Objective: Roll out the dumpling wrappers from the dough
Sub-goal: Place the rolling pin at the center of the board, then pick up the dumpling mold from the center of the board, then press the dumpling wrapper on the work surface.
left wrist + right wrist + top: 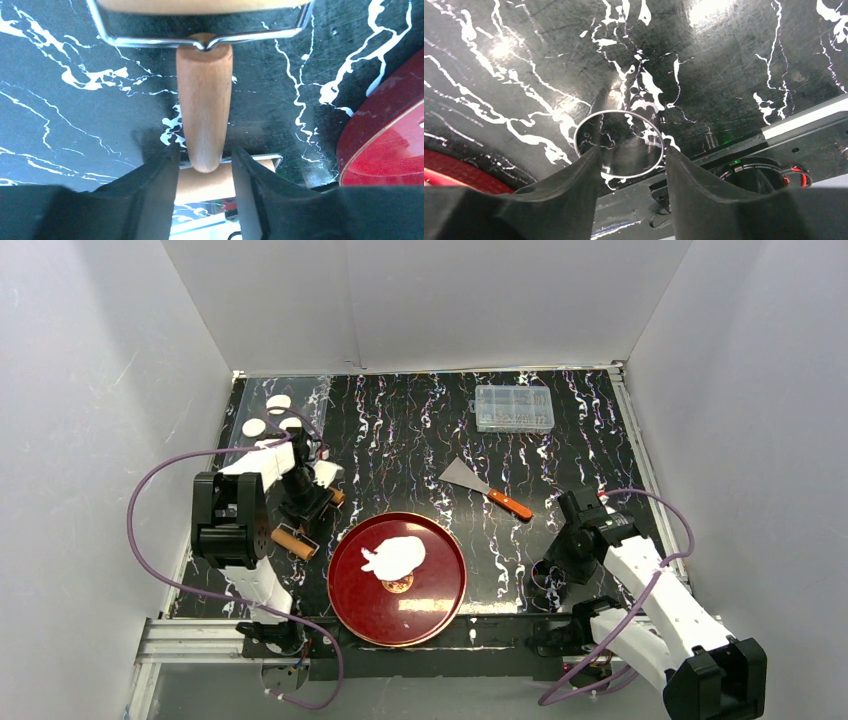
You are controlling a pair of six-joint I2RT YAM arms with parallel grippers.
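Note:
The dough (pixel 395 557), a ragged flattened white piece, lies on the red plate (pixel 440 600). Three round dumpling wrappers (pixel 254 427) sit at the back left. A wooden roller (pixel 295 542) with a wire frame lies left of the plate. My left gripper (pixel 305 502) is over it. In the left wrist view the roller's handle (pixel 204 100) ends between the tips of the left gripper (pixel 205 152), with a thin gap on each side. My right gripper (pixel 548 580) is low at a metal ring cutter (pixel 619 125). The right gripper (pixel 633 150) has jaws apart, tips at the ring's rim.
A scraper with an orange handle (pixel 490 490) lies right of centre on the black marbled mat. A clear plastic box (pixel 514 408) stands at the back. The plate's edge (pixel 380 140) is close to the right of the left gripper. White walls enclose three sides.

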